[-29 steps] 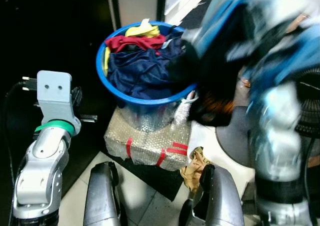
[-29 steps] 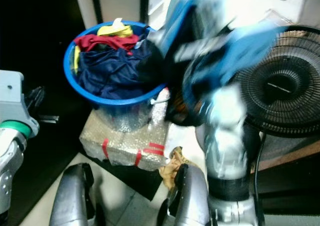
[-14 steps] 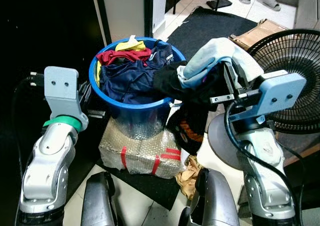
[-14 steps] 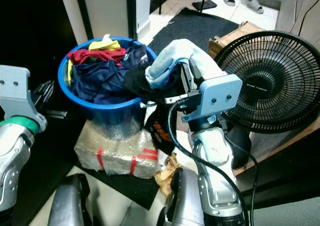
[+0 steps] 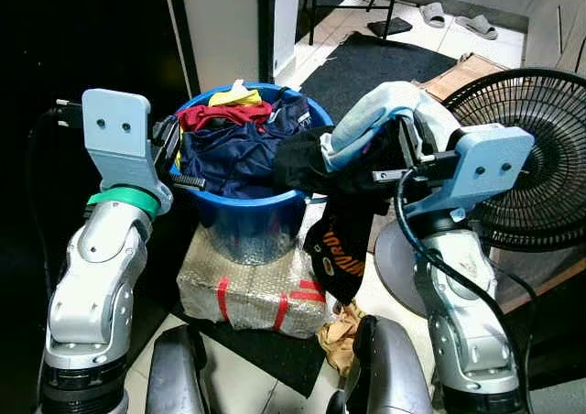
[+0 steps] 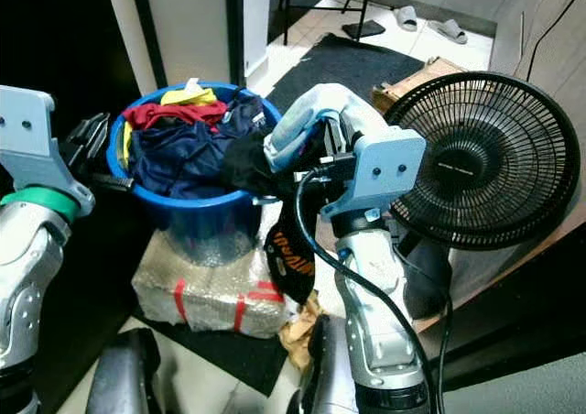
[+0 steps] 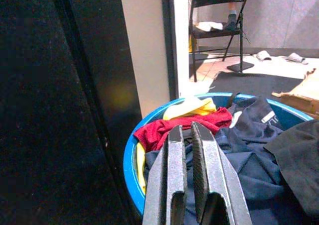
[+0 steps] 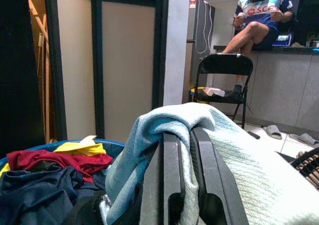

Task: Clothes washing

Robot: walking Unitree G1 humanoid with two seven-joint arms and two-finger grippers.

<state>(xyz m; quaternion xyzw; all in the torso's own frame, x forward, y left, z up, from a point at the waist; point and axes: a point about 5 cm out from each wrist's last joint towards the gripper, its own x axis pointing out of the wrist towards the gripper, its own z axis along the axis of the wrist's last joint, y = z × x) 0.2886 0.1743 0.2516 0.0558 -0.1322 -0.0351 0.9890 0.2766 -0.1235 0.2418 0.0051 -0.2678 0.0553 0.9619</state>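
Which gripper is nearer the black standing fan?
Right. The right gripper, shut on a light blue towel, sits just beside the black standing fan; the left gripper is across the blue laundry bucket.

Both arms are silver metal with rounded, jointed casings, each topped by a pale blue-grey wrist block with two dark screw holes. The left arm (image 5: 96, 277) wears a green ring under its block (lower left of the frame). A black cable loops down the right arm (image 5: 462, 313), and each gripper has two long black fingers (image 7: 175, 185).

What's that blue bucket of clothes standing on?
The blue bucket stands on a bubble-wrapped package banded with red tape, which rests on a dark mat. What the wrap contains cannot be seen.
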